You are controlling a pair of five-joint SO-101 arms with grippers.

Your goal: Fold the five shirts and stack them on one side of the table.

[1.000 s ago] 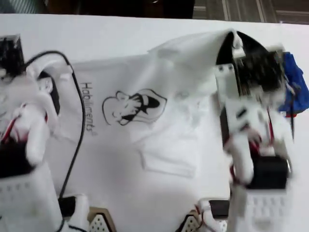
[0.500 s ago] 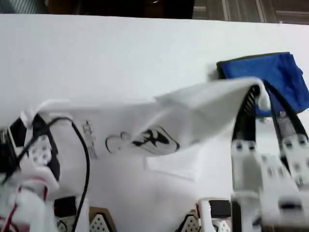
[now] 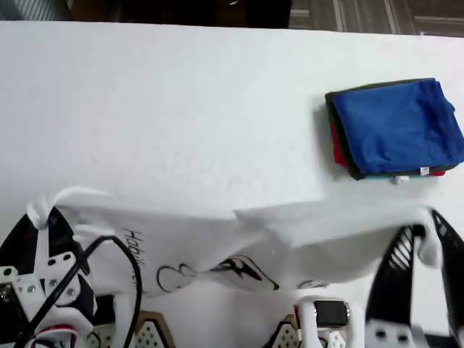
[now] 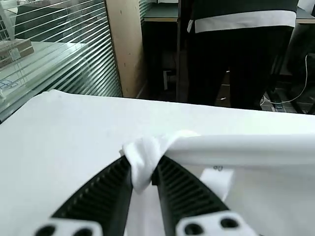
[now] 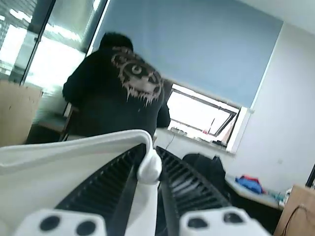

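The white shirt [image 3: 217,235] is held stretched between the two grippers along the near edge of the table [image 3: 167,101]; its printed drawing shows near the middle. The left gripper [image 4: 141,172] is at the near left, its black jaws pressed together on a bunched corner of the cloth; the right gripper [image 5: 147,164] is at the near right and pinches the other end in the same way. The stack of folded shirts [image 3: 395,127], a blue one on top, lies on the right side of the table, farther back and apart from the held shirt.
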